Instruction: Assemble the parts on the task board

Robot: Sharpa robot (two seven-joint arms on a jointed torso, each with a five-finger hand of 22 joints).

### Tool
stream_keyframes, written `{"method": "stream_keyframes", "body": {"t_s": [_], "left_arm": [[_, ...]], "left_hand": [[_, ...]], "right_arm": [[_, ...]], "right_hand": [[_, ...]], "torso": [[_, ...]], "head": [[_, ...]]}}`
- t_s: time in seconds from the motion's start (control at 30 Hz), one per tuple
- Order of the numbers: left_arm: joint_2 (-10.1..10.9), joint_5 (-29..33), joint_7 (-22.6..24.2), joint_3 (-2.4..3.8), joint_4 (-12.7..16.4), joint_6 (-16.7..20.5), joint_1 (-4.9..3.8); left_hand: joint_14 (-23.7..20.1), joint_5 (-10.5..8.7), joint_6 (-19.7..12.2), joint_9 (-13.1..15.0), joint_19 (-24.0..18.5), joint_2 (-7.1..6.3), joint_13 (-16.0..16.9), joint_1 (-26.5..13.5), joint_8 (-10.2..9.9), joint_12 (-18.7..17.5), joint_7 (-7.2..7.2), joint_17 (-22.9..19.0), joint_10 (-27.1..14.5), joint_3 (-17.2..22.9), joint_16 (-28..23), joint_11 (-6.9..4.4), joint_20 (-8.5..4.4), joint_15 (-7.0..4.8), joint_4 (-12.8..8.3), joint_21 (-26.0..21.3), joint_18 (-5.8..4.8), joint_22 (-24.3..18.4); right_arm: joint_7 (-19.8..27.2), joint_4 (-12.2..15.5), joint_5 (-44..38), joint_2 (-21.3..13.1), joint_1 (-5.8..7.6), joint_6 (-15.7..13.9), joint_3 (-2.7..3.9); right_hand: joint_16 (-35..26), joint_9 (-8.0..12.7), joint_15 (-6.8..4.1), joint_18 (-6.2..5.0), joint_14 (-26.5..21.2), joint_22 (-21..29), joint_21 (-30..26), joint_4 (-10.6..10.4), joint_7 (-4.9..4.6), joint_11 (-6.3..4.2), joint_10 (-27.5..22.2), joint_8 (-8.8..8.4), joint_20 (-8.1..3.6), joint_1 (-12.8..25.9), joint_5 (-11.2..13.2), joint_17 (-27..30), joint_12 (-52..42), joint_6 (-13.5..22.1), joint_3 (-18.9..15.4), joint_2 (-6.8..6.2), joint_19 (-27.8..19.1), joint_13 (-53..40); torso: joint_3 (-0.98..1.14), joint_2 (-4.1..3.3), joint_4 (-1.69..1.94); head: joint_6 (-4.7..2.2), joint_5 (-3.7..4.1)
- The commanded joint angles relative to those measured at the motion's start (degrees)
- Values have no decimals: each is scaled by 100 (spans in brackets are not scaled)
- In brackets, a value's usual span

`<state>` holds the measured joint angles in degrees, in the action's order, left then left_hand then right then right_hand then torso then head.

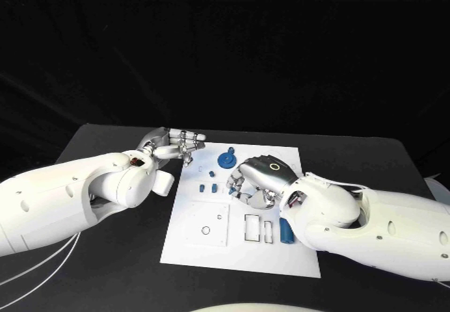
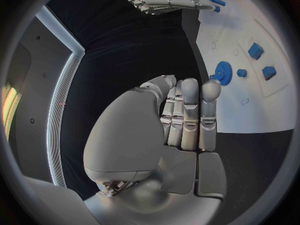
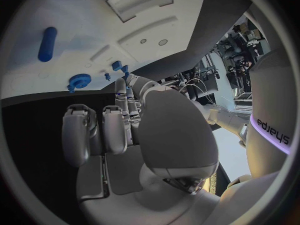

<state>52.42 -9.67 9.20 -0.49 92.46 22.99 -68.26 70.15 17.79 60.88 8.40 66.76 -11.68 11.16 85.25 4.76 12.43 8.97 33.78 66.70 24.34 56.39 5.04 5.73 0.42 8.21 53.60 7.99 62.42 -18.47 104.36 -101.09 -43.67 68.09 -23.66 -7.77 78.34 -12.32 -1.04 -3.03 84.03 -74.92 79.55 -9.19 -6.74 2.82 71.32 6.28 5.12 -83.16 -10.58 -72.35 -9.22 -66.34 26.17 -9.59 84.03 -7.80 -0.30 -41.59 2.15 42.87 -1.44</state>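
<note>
Centrally, one flat white rectangular task board [image 1: 201, 250] lies on the matte black table [image 1: 375, 162]. One toothed blue plastic gear [image 1: 226, 159], one blue cylindrical peg [image 1: 285, 231] and several small blue blocks [image 1: 208, 188] rest on it. Left hand [image 1: 176, 144], at the board's far left corner, fingers straight together, holds nothing. Right hand [image 1: 258, 179], fingers curled downward over the board's middle; it holds a small blue part.

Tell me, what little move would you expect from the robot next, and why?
Probably the right hand carries the small blue part it holds to its place on the board. It hovers over the middle of the task board holding that part, and the left hand sits empty at the board's far left corner near the blue gear. One part is picked up already.
</note>
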Motion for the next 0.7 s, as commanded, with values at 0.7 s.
{"method": "stream_keyframes", "body": {"t_s": [0.7], "left_arm": [[-201, 43, 16, -10, -70, -224, -6]], "left_hand": [[-44, -4, -9, -10, -42, 75, 15, -11, -27, 45, 34, -10, -61, 4, -31, 3, 10, 21, -32, -43, 64, -6]], "right_arm": [[228, -516, 71, 569, -495, 526, -29]], "right_hand": [[-4, -6, -37, 69, 270, -1111, -8, 43, -4, 13, 44, -51, -40, 93, -139, 31, 76, -8, -35, 17, 99, 13]], "torso": [[-26, 18, 4]], "head": [[198, -447]]}}
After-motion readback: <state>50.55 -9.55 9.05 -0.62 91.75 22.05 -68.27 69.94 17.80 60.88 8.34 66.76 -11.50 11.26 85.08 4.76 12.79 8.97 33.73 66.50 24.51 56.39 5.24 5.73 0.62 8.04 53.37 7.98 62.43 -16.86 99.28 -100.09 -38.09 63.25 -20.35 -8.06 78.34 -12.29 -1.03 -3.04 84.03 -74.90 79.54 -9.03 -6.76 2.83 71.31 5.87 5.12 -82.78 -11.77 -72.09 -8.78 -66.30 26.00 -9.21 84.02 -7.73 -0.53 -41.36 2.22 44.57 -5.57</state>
